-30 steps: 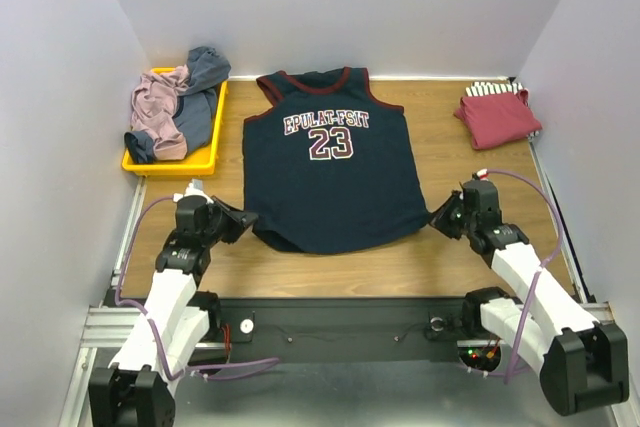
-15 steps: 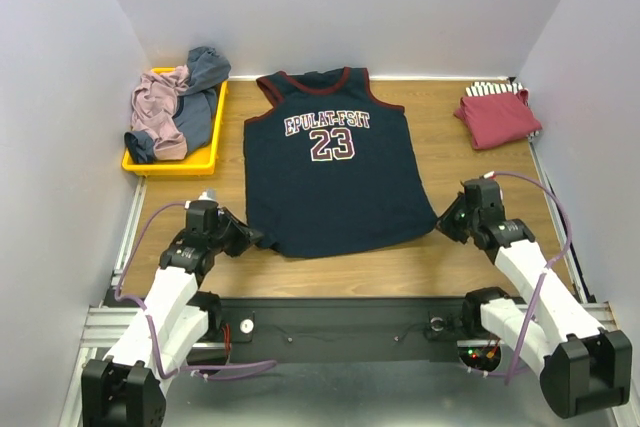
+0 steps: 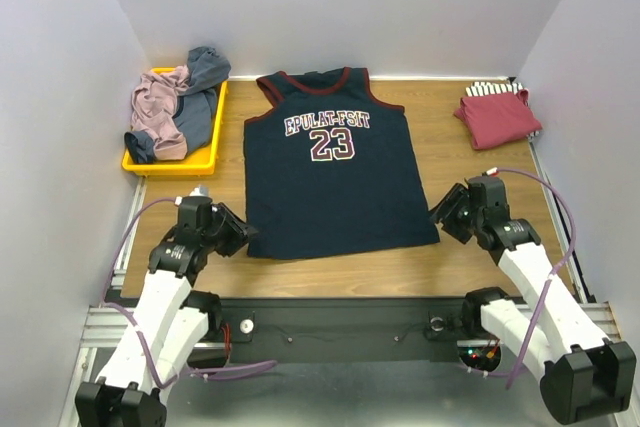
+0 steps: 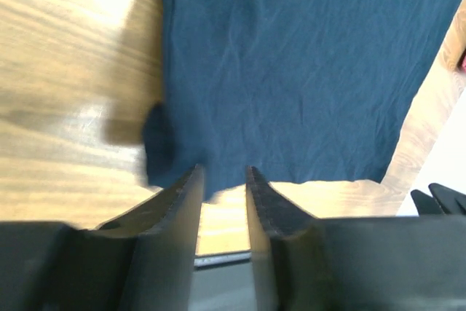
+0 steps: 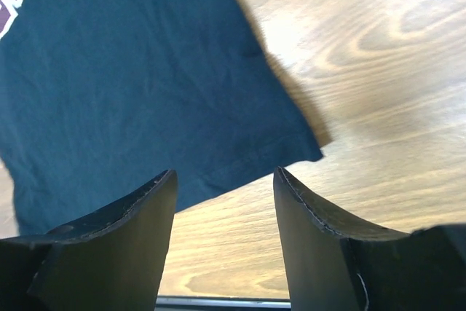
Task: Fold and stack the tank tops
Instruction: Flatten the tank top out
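The navy jersey (image 3: 330,172) with maroon trim and a white-outlined maroon "23" lies flat, front up, in the middle of the table. My left gripper (image 3: 241,237) stands open at its near left corner, with bare wood between the fingers (image 4: 182,202) and the hem (image 4: 291,107) just ahead. At the near right corner my right gripper (image 3: 441,215) is open wide, and the jersey's corner (image 5: 309,152) lies just beyond its tips (image 5: 226,176). A folded dark red top (image 3: 497,117) rests on a striped one (image 3: 492,89) at the back right.
A yellow tray (image 3: 170,165) at the back left holds a crumpled mauve top (image 3: 158,107) and a grey-blue top (image 3: 205,77). White walls close in the back and both sides. A metal rail (image 3: 340,307) runs along the near table edge.
Both grippers have opened and let go of the jersey's lower corners. The hem, pulled toward me earlier, now lies flat and straight on the table.
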Motion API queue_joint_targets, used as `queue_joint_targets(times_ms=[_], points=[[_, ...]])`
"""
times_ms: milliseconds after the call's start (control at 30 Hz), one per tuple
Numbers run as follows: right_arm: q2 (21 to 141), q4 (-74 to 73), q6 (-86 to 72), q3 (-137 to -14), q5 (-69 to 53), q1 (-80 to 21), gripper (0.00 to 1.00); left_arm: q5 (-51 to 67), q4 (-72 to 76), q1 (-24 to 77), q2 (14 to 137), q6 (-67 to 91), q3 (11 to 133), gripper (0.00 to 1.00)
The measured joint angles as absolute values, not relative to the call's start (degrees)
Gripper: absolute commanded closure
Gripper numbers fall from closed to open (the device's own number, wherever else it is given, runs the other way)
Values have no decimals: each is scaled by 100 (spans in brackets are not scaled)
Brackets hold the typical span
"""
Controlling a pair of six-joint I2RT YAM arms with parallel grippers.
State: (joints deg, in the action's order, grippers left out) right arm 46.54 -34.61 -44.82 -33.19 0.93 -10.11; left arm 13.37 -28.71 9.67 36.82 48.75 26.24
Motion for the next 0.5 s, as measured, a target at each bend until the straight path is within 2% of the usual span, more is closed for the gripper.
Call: queue_joint_targets(times_ms=[167,267,500], points=[[4777,-3363,-4434,-3420,-95,-1216,38,1225,-3356,969,3544,4845,3000,50],[5092,-3144,-4438,-3503,-60,-1697,39,1120,-3358,967,3710,4838,3271,50],[6228,-2593,-4442,-3782,464,-2694,38,827,-2429,967,5039,4812,3940,50]])
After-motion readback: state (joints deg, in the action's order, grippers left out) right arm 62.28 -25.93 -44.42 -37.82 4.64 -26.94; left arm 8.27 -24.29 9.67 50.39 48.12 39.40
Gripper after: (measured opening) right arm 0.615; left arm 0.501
